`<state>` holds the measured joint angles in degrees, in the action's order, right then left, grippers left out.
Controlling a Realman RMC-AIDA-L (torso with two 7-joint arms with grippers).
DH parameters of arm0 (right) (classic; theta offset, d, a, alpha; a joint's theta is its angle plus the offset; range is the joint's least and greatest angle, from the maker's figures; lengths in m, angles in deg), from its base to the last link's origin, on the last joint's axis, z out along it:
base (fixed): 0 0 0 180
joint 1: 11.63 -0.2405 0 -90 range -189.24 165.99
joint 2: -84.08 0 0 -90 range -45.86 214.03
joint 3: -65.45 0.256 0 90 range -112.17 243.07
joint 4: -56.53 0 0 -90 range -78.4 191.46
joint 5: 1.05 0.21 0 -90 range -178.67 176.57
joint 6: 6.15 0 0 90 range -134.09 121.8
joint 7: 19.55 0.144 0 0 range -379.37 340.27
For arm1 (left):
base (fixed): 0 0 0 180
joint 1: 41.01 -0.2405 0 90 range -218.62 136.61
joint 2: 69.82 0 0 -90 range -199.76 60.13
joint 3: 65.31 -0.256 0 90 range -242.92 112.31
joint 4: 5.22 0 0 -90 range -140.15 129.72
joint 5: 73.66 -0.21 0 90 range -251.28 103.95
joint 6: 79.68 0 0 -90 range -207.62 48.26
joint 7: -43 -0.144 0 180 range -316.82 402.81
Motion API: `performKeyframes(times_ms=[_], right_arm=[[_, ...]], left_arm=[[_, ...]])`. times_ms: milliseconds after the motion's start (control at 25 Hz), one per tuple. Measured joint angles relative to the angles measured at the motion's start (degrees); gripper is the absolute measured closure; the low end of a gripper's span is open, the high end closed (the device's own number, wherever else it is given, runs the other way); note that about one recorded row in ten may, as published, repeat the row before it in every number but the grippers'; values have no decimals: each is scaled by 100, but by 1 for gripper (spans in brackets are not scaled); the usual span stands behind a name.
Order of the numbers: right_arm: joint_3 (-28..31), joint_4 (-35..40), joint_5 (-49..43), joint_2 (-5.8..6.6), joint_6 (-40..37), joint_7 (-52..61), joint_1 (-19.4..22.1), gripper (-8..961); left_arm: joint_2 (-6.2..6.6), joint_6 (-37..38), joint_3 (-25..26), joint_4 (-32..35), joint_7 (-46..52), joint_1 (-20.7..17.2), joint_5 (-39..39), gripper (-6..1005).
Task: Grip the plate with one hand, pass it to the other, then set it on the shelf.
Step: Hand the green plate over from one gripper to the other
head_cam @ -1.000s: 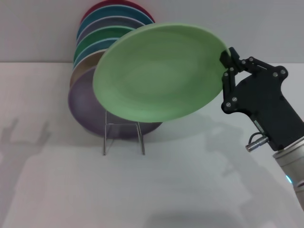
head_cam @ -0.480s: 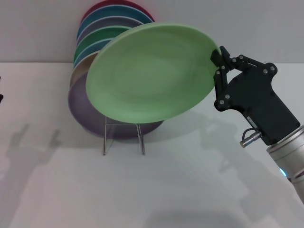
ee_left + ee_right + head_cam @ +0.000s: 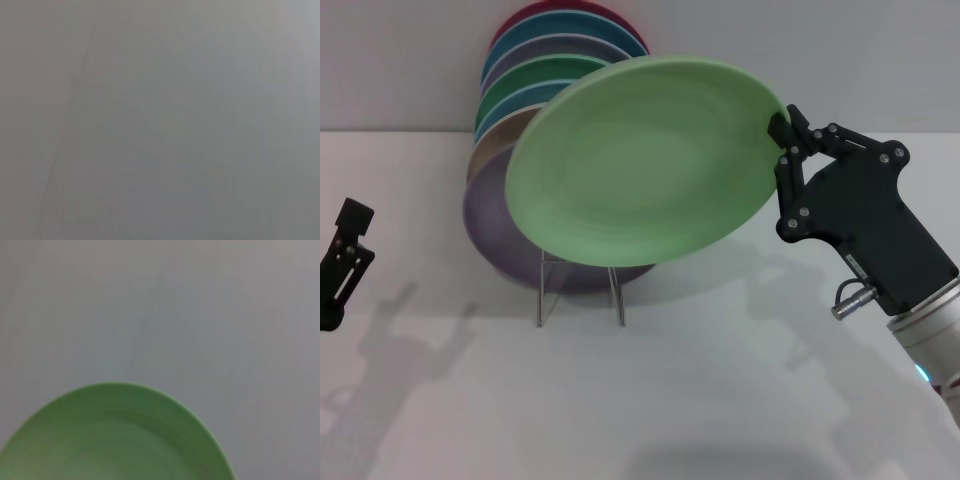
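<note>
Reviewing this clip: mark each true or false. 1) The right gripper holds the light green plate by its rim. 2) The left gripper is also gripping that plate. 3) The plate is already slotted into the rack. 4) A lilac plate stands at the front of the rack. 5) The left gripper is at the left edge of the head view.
1) True: the right gripper is clamped on the rim of the plate.
2) False: the left gripper is far from the plate, touching nothing.
3) False: it is held in the air, in front of the rack.
4) True: the lilac plate.
5) True.
</note>
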<state>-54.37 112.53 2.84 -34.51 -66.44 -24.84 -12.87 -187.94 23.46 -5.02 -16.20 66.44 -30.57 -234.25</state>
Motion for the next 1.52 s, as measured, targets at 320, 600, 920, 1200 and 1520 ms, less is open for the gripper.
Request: performKeyframes(times_ms=[320, 600, 920, 1200, 1520], right_arm=[[-29, -108, -12, 24, -35, 212, 94, 936], [-152, -547, -13, 31, -301, 213, 193, 936], [-158, -897, -13, 23, -371, 213, 117, 936], [-322, -980, -12, 20, -376, 213, 62, 936], [-346, -1021, -11, -7, -378, 156, 42, 936]], left_arm=[[-3, 434, -207, 61, 240, -223, 1, 129], [-33, 440, -617, 63, 171, -241, -5, 129], [-44, 437, -1008, 62, -34, -254, -8, 130], [-36, 345, -1267, 146, -100, -261, -7, 130], [-57, -61, -1651, 41, -599, -215, -8, 130]])
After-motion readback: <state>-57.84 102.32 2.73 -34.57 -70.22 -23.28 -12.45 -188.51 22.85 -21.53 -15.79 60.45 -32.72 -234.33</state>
